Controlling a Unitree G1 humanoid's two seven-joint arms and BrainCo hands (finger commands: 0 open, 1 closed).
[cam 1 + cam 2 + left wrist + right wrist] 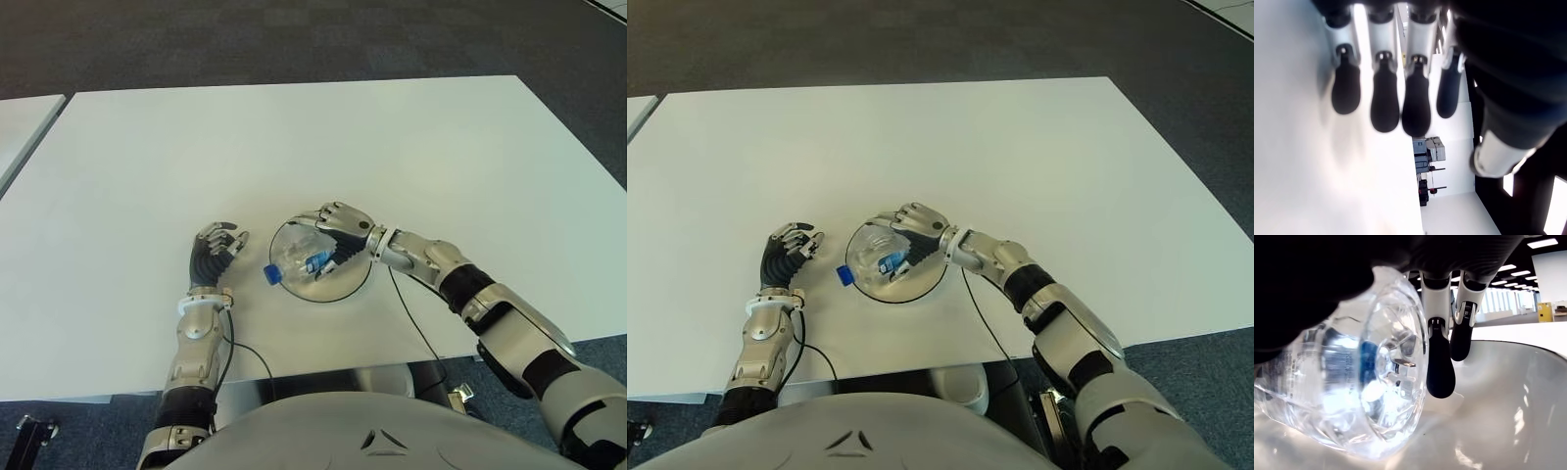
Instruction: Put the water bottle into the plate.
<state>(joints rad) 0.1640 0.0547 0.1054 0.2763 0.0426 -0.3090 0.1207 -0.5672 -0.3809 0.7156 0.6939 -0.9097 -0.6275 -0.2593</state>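
One risk we see: right hand [333, 227] is open around water bottle [297, 258] lying across plate [355, 285]; its cap overhangs, so it may roll out. Left hand [216, 251] is relaxed, empty.

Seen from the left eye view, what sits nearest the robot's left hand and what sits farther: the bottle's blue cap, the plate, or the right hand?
1. Blue cap, just right of the left hand.
2. Plate, beyond the cap.
3. Right hand, open around the water bottle over the plate's far side.

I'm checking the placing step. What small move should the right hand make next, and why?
Probably draw the open right hand clear: the water bottle already lies on its side in the plate, fingers around it. The left hand shows idle beside the plate.
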